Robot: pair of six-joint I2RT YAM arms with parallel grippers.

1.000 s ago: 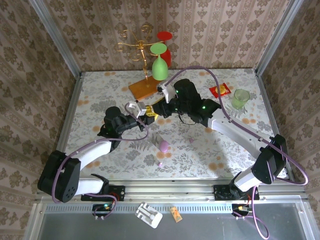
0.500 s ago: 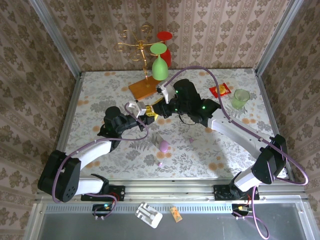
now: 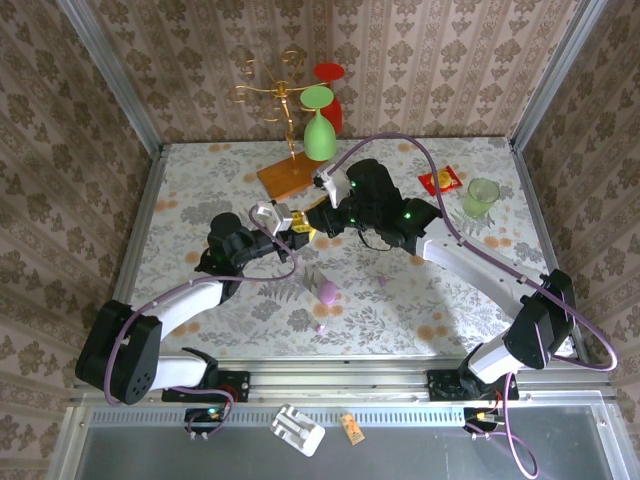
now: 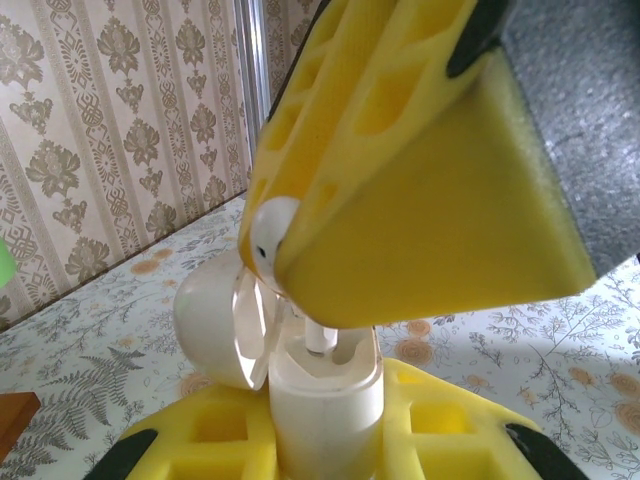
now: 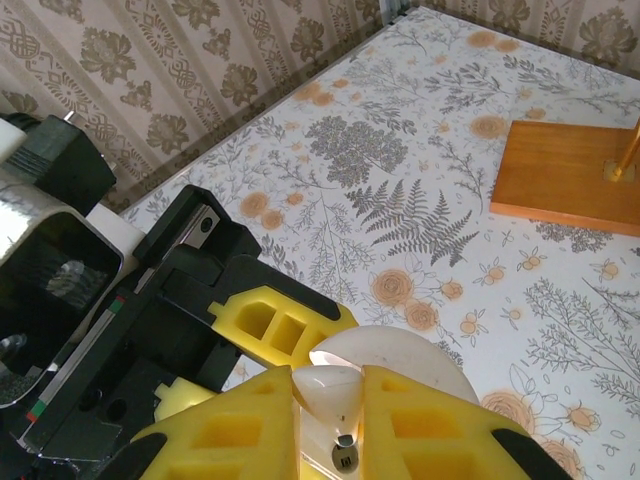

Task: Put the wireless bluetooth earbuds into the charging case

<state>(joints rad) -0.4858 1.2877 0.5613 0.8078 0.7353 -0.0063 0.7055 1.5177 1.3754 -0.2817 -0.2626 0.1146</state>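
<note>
Top view is barely differing from a sec ago. Both arms are hanging in place, and the R wrist is creeping only a hair toward the case. I'm reading that as fine alignment, not travel.

L gripper is clamping the case's lower half and keeping it upright, with the lid swung open to one side. R gripper is pinching one earbud narrowly between its yellow fingers, directly above the case's mouth. A thin pale stem is showing at that mouth. It's prob. the bud's tip starting in, but I can't confirm seating.

2nd bud: can't tell where. Nearer me than the case, a lilac egg-shaped thing is lying on the table.

I'm expecting a slow, straight push down next, watching for tilt.
</note>
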